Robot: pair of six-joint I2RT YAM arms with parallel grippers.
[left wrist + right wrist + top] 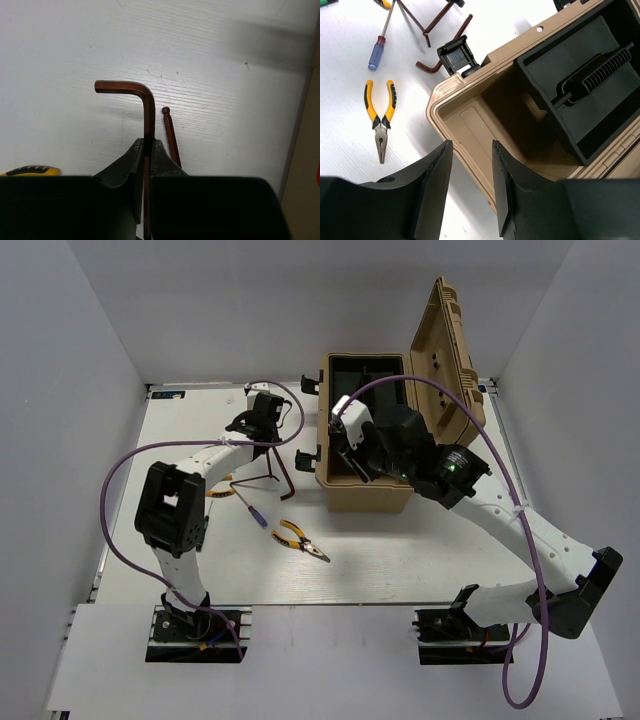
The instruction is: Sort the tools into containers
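White tabletop (225, 60) below: your left pincer (146, 145) pinches one thin hex key (145, 100) — it may swivel loose. Your right pincer (471, 150) hangs spread, empty.

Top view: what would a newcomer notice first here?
The open tan toolbox right of centre, lid raised, with the right gripper open and empty over it. Next, the left gripper shut on an L-shaped hex key left of the box, and yellow-handled pliers lying loose near its front-left corner.

Readable text: none anywhere.
Toolbox (365, 498): no legible brand.
Sticker (172, 395), far left of toolbox: too small to read.
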